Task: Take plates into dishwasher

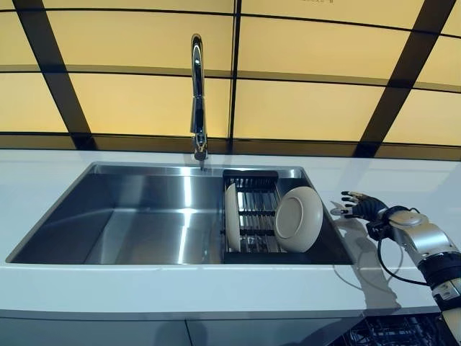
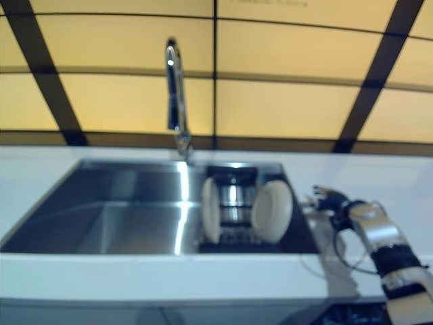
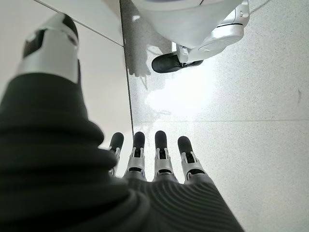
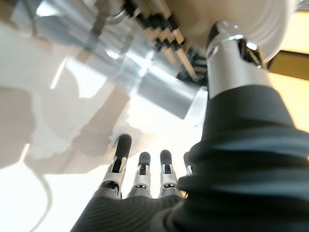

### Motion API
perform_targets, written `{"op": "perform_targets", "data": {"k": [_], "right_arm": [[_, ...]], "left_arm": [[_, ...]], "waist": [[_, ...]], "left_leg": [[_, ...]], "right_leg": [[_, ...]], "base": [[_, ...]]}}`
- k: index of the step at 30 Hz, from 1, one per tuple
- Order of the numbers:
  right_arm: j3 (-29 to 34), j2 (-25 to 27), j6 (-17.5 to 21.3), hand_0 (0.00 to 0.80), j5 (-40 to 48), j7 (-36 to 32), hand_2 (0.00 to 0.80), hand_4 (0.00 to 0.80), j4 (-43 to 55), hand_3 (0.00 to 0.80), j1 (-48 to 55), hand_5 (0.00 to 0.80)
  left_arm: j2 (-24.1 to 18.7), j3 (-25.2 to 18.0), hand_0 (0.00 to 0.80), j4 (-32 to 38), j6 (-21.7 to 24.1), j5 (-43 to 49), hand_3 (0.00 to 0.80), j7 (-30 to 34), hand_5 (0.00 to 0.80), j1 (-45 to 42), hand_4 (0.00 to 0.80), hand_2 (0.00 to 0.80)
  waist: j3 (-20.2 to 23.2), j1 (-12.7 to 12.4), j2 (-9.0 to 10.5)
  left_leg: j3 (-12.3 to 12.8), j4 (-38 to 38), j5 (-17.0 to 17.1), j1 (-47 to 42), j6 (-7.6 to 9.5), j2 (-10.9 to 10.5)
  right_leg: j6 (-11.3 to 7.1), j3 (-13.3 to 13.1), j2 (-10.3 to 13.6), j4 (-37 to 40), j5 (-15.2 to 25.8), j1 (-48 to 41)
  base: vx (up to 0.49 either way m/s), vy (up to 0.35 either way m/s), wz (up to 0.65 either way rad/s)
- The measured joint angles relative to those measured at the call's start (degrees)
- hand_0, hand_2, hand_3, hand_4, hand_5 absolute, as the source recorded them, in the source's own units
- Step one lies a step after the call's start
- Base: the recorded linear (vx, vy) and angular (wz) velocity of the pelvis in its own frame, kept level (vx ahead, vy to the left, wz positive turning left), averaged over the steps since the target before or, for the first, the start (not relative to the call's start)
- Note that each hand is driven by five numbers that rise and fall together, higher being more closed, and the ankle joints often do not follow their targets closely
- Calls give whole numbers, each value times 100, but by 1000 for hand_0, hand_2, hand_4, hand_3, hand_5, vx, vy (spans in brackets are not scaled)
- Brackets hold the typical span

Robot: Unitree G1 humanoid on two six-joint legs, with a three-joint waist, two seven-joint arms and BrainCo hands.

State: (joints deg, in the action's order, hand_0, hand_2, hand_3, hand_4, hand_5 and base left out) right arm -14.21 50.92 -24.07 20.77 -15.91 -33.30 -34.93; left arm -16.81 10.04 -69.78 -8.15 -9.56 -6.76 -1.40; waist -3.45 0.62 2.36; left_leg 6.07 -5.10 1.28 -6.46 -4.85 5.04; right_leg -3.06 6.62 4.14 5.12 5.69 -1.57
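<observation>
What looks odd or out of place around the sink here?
Nothing stands out. Two plates stand on edge in the rack inside the sink, unbroken, with no spill visible. The right hand hovers open over the counter beside them, holding nothing.

- My two head cameras look down and forward at the sink (image 1: 144,216), both sharing the dish rack (image 1: 252,216) and my right hand (image 1: 360,205).
- My left wrist camera looks past my left hand (image 3: 159,159) at the floor (image 3: 241,121).
- My right wrist camera sits very close above the counter (image 4: 72,159), facing the rack.
</observation>
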Motion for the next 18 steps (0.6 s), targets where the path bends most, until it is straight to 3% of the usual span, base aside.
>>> {"op": "perform_targets", "data": {"k": [18], "right_arm": [[8,223,0,0,335,-91,0,0,116,0,-33,0]], "left_arm": [[-1,0,0,1,14,0,0,4,0,11,0,0]], "waist": [[-78,8,31]], "left_leg": [[26,0,-11,8,-2,-19]], "right_leg": [[0,-55,-15,0,0,29]], "base": [[0,0,0]]}}
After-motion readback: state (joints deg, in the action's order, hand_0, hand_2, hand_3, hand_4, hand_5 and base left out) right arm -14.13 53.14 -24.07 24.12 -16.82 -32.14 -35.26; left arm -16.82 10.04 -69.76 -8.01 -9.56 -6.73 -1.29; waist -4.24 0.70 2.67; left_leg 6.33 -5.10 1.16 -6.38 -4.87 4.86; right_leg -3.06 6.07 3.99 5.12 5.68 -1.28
